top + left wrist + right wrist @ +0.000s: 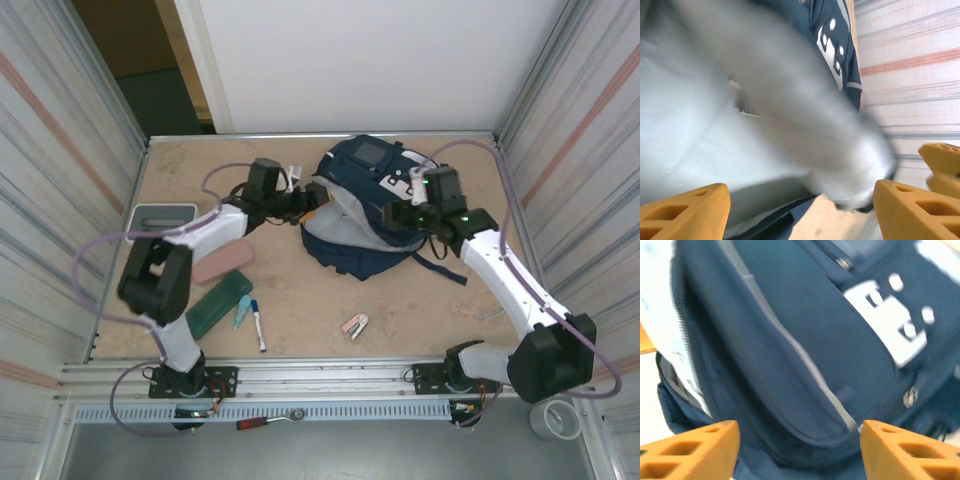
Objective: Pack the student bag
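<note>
The student bag (362, 215) is a navy backpack with a white patch, lying at the back middle of the table, its mouth gaping toward the left and showing grey lining (715, 115). My left gripper (308, 204) is at the bag's left rim. In the left wrist view it (800, 215) is open, with blurred grey lining just beyond the orange fingers (685, 212). My right gripper (398, 215) hovers over the bag's right side. In the right wrist view it (800, 450) is open, facing navy fabric (790, 340) with nothing gripped.
On the left of the table lie a grey-white box (162, 215), a pink case (222, 265), a green case (218, 303) and a marker (258, 325). A pink stapler (355, 325) lies front middle. A tape roll (556, 420) sits off the table's right front corner.
</note>
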You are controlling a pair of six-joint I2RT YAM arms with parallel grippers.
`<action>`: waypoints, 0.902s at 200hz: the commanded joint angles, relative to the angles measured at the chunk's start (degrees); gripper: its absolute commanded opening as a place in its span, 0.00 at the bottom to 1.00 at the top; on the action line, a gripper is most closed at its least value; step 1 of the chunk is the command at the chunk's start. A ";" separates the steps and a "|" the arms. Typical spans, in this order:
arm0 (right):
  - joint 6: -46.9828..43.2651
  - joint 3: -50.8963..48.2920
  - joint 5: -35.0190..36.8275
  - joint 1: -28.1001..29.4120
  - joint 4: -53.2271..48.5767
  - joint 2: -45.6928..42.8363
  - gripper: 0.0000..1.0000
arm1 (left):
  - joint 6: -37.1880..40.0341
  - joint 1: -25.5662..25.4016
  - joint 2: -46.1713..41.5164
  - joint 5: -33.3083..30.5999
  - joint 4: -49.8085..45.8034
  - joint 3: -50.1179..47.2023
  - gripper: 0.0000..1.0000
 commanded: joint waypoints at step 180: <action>11.85 60.06 -7.24 -1.89 -11.59 58.04 0.82 | 15.83 -22.03 17.95 2.02 -12.16 19.10 0.71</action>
